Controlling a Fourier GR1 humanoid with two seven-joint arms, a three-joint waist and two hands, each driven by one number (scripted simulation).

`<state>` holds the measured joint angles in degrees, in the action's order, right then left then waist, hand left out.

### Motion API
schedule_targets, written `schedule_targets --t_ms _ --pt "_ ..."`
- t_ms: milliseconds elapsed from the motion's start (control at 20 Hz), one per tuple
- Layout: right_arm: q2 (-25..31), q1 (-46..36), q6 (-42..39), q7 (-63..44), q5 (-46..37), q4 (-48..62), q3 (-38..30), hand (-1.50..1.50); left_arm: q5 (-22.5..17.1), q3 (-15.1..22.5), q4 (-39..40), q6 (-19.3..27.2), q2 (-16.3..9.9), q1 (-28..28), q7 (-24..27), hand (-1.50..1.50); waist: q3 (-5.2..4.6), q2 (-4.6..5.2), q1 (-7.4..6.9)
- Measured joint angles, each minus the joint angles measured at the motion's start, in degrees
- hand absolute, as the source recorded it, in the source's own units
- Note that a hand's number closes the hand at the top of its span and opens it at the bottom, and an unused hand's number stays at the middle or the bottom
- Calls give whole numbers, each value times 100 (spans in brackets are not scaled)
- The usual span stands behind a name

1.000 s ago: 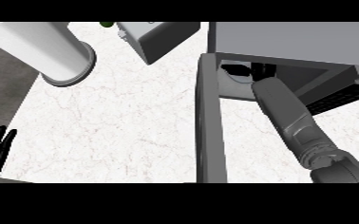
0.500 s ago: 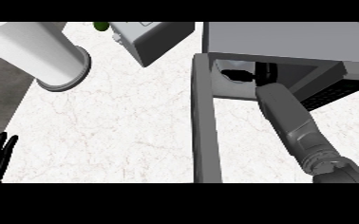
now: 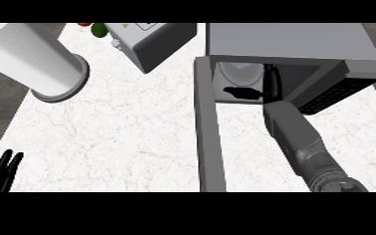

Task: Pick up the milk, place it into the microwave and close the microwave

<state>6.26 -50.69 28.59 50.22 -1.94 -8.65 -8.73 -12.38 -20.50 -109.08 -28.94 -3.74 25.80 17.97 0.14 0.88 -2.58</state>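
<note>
At the right side of the white marble surface [image 3: 132, 129], the microwave [image 3: 294, 50] stands with its door [image 3: 208, 139] swung wide open, edge-on toward us. The right forearm [image 3: 297, 134] reaches straight into the cavity, and the right hand [image 3: 270, 82] is deep inside, dark against dark; whether its fingers are curled or straight, I cannot tell. A pale rounded shape [image 3: 238, 72] sits in there just left of the hand, possibly the milk, but I cannot say for sure. At the lower left edge, the left hand [image 3: 9, 169] rests, fingers straight and up, holding nothing. A white cylinder [image 3: 40, 62] stands at the far left, with a grey box [image 3: 150, 42] near the far edge.
</note>
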Motion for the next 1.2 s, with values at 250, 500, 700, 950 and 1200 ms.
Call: schedule_targets --t_ms 250,500,700,950,1200 --pt "-283 408 -545 295 133 -206 -57 -150 13 329 -112 -296 92 149 -69 -150 -6 -49 122" --pt "-438 886 -1405 455 211 -504 44 -150 -41 639 -256 -629 184 398 -103 -150 -12 -102 231" --pt "-526 1426 -1972 544 297 -962 190 -150 48 852 -402 -711 230 389 -200 -150 -15 -128 308" --pt "-545 2271 -2287 524 365 -1822 528 -150 375 1227 -390 -772 253 153 -312 -150 -21 -147 387" --pt "-486 3255 -2641 335 548 -3008 729 -150 889 1679 -326 -621 308 -177 -457 150 -23 -149 440"
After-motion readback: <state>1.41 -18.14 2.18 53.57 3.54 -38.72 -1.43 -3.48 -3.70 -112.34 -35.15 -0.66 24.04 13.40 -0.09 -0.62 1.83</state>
